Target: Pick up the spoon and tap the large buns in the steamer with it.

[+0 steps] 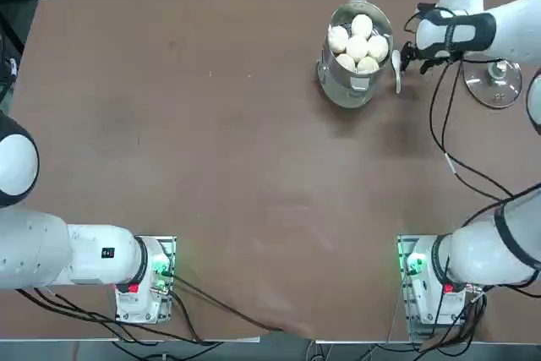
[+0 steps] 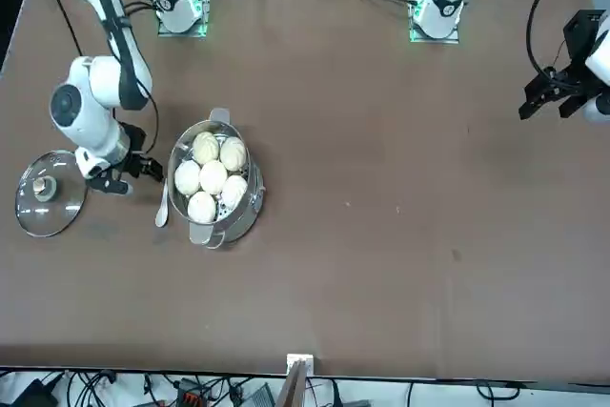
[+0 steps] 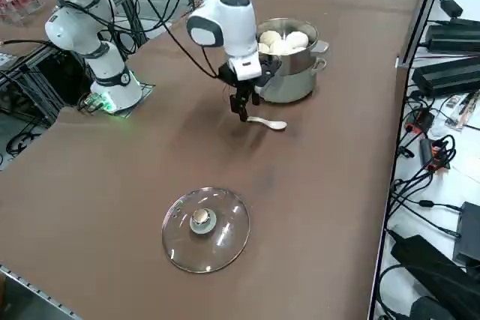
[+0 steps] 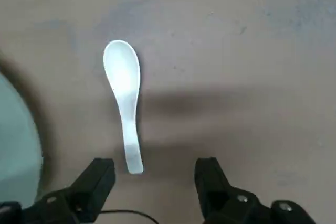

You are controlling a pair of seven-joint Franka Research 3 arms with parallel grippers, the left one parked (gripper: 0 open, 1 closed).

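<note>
Buns (image 2: 212, 176) sit in the steamer (image 2: 217, 229); spoon (image 2: 162, 207) and lid (image 2: 48, 193) lie beside it, gripper (image 2: 131, 176) close

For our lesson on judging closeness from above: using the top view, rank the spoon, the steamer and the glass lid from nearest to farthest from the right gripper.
1. spoon, just beside the open right gripper, on the steamer's side.
2. steamer, past the spoon.
3. glass lid, on the opposite side, under the arm.
</note>
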